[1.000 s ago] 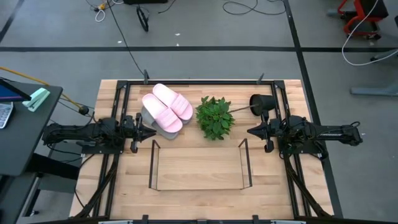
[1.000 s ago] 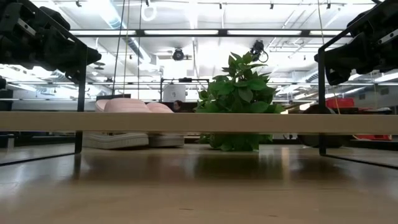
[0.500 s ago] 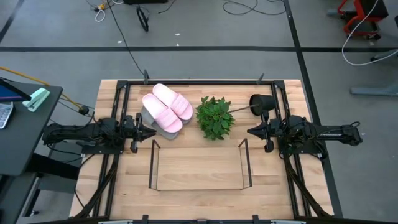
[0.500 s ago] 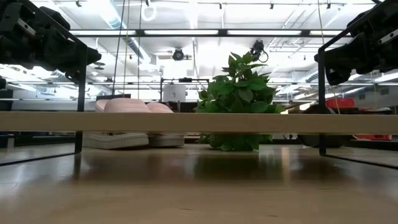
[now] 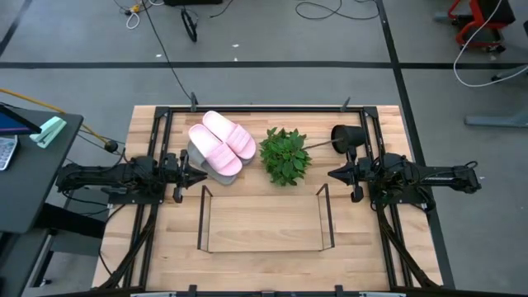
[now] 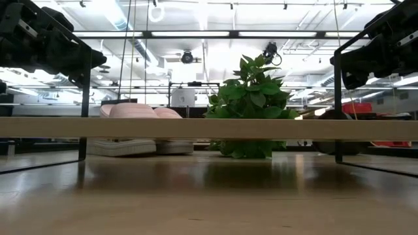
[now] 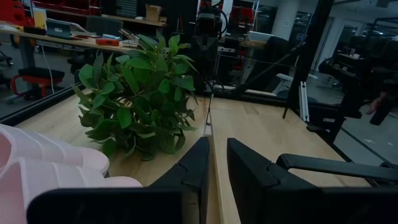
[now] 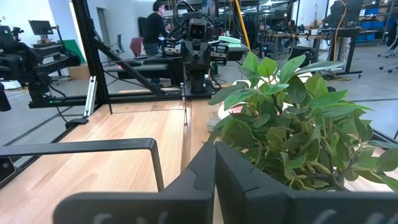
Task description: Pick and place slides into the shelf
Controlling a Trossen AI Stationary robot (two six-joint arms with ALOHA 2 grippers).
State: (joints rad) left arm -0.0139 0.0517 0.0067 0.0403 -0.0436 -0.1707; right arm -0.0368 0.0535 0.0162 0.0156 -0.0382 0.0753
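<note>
Meanwhile pale pink slides (image 5: 221, 143) lie stacked over grey ones; both tools (image 5: 191, 168) (image 5: 338, 174) sit nearly closed, holding nothing

This is a robot lab or workshop. The wooden surface (image 5: 264, 239) stands on a grey floor (image 5: 272, 82) with loose cables (image 5: 169, 58) lying on it. Long rows of ceiling lights (image 6: 215, 34) shine overhead. Far behind are desks (image 7: 68, 40), screens (image 8: 38, 27), chairs and a person (image 8: 152, 28) standing.
</note>
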